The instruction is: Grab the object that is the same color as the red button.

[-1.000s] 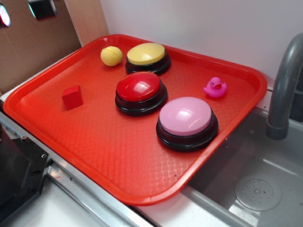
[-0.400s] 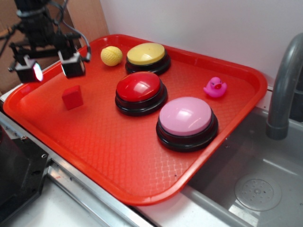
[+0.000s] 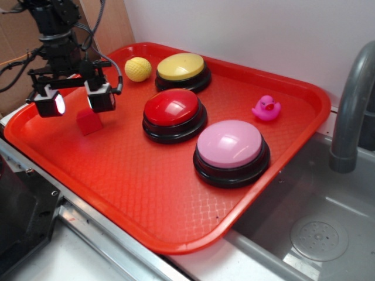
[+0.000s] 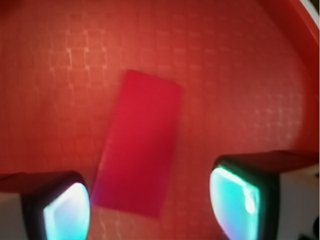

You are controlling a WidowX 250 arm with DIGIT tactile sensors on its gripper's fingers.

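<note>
The small matte red cube point(image 3: 88, 122) point(image 4: 140, 150) lies on the red tray point(image 3: 146, 187), left of the red button point(image 3: 173, 113), a glossy red dome on a black base. My gripper point(image 3: 76, 102) point(image 4: 150, 205) hangs just above the cube, open, with one fingertip on each side. In the wrist view the cube sits between and slightly ahead of the two glowing pads point(image 4: 235, 200), turned at an angle to them. Nothing is held.
On the tray also stand a yellow-domed button point(image 3: 181, 70), a pink-domed button point(image 3: 230, 149), a yellow ball point(image 3: 137, 69) and a pink duck point(image 3: 266, 108). A grey faucet point(image 3: 351, 105) and sink point(image 3: 316, 234) lie to the right. Cardboard stands behind the arm.
The gripper has come almost straight down to just above the cube. The cube has not moved.
</note>
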